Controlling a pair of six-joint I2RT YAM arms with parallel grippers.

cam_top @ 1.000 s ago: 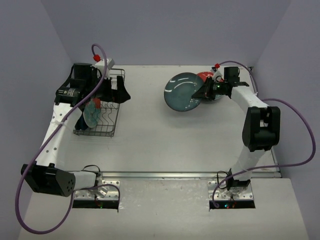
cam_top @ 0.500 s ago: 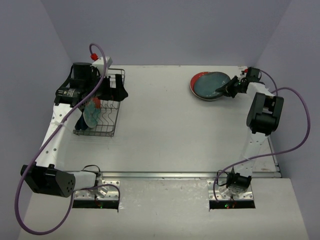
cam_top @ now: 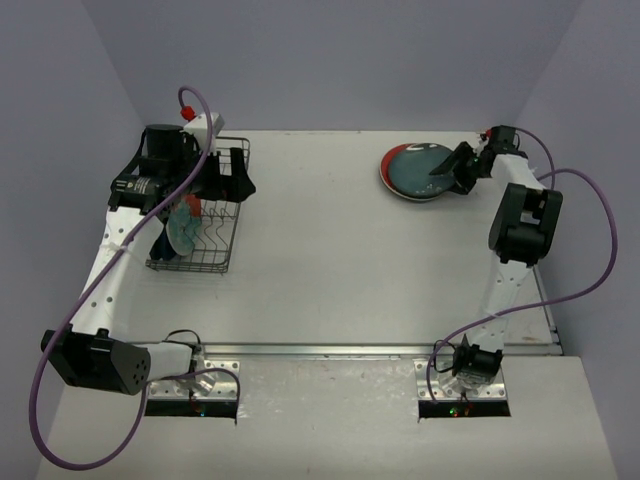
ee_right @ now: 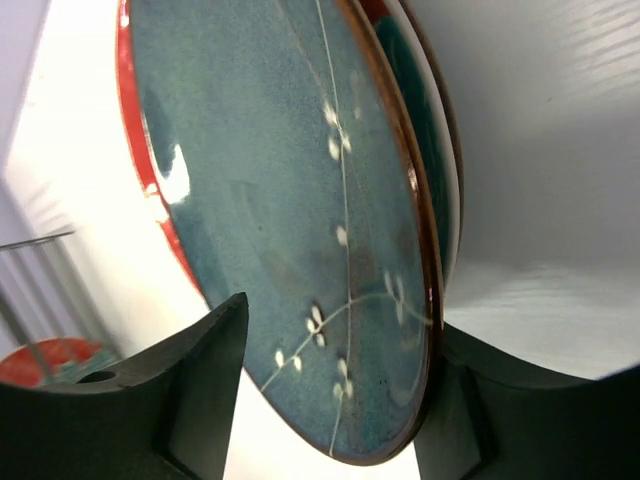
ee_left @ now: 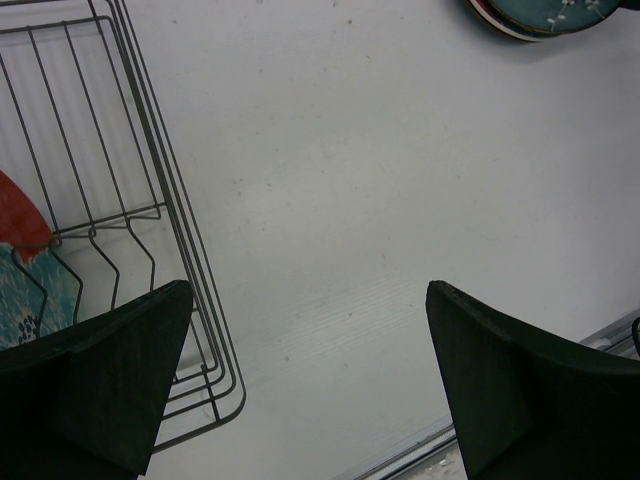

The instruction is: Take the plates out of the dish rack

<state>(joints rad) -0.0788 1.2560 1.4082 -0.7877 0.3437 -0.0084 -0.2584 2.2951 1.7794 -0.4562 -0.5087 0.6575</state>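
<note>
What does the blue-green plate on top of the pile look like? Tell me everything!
The blue-green plate is round, shiny and glazed, like pottery, with a thin brown rim and a little white blossom twig painted on it. It lies face up on a red-rimmed plate at the far right of the table. The right tool straddles its right edge with fingers spread apart; whether they touch it is unclear.

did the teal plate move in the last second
Yes. The teal plate moved right, away from the dish rack, and now lies flat on the red plate.
</note>
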